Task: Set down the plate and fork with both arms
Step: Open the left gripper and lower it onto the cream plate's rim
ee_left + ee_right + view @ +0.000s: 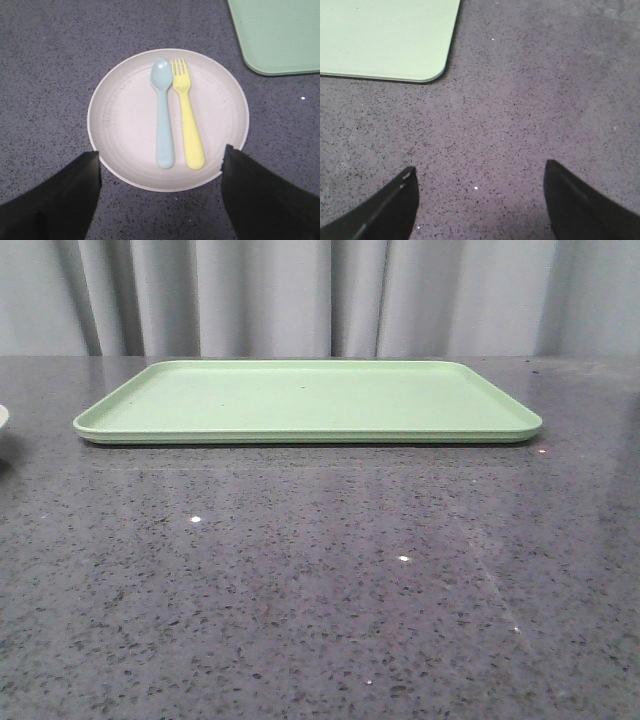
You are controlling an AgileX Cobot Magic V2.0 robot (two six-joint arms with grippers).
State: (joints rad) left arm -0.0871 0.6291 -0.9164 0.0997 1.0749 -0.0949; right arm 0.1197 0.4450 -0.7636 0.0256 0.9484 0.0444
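Note:
The cream plate [125, 125] lies on the dark speckled table in the left wrist view. On it lie the yellow fork [187, 120] and a pale blue spoon [163, 115], side by side. My left gripper [160, 165] is open and empty above the plate's near rim, one finger on each side. In the front view only a sliver of the plate [3, 420] shows at the left edge. My right gripper [479, 180] is open and empty over bare table. Neither gripper shows in the front view.
A flat light-green tray [310, 400] lies at the back middle of the table. Its corners show in the left wrist view [280, 35] and the right wrist view [385, 37]. Grey curtains hang behind the table.

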